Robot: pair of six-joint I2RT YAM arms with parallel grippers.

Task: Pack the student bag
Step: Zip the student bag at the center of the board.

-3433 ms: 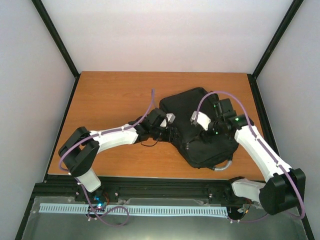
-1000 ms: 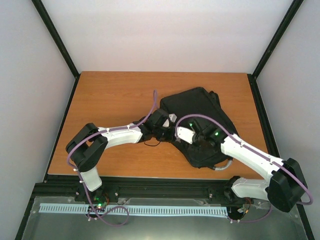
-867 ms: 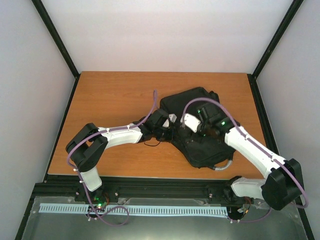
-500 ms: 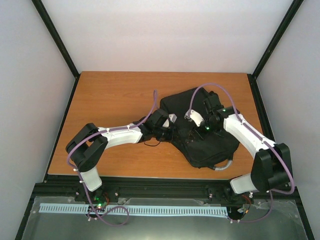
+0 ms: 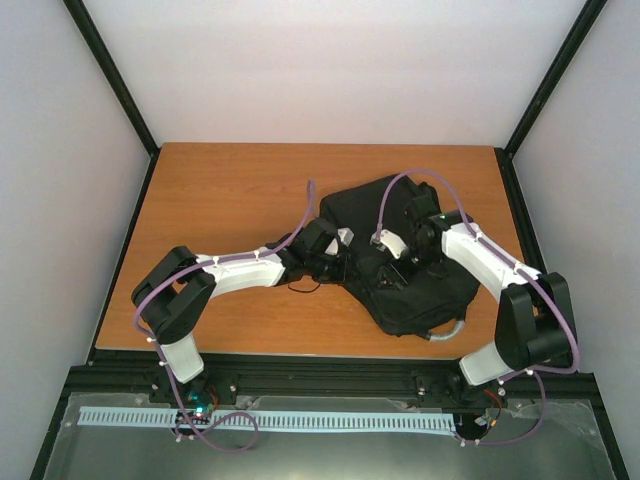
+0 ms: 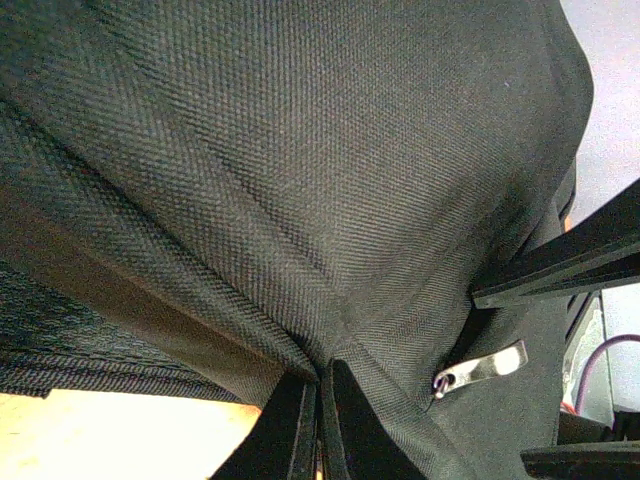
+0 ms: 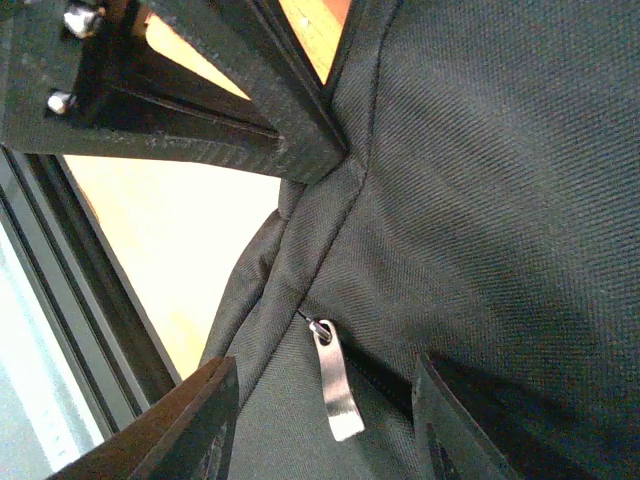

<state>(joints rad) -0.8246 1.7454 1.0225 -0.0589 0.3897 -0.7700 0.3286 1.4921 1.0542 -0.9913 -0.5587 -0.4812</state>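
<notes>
The left gripper (image 6: pixel 318 388) is pressed shut, its two black fingers pinching a raised fold of the student bag (image 5: pixel 372 205) where the seams meet. The right gripper (image 7: pixel 325 405) stands about half open with nothing held, and its fingers straddle a small flat metal zipper pull (image 7: pixel 336 392) without touching it. The bag lies on the right half of the orange wooden table (image 5: pixel 230 190), set at an angle, and the left wrist is at its left edge while the right wrist reaches over its right side and middle, hiding those parts from above. Its cloth is a coarse black woven fabric, soft and creased (the weave shows plainly in both wrist views). A pale ribbed piece (image 5: pixel 446 334) curves out from under the bag's near edge, and a purple cable (image 5: pixel 306 205) arches over the left wrist.
</notes>
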